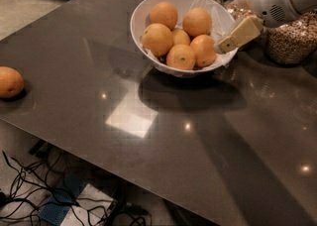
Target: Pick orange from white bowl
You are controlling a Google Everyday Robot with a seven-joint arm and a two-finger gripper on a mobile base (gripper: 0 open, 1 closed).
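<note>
The white bowl (148, 9) stands at the back middle of the dark table and holds several oranges. The front ones are an orange (181, 56) and an orange (204, 50); others lie behind, such as an orange (157, 39). My gripper (225, 45) comes in from the upper right on a white arm. Its cream tip rests at the bowl's right rim, right next to the front right orange. It holds nothing that I can see.
A lone orange (10, 82) lies at the table's left edge. A glass jar of grains (292, 41) stands right of the bowl, behind the arm, with more jars at the back. Cables (59, 195) lie on the floor below the front edge.
</note>
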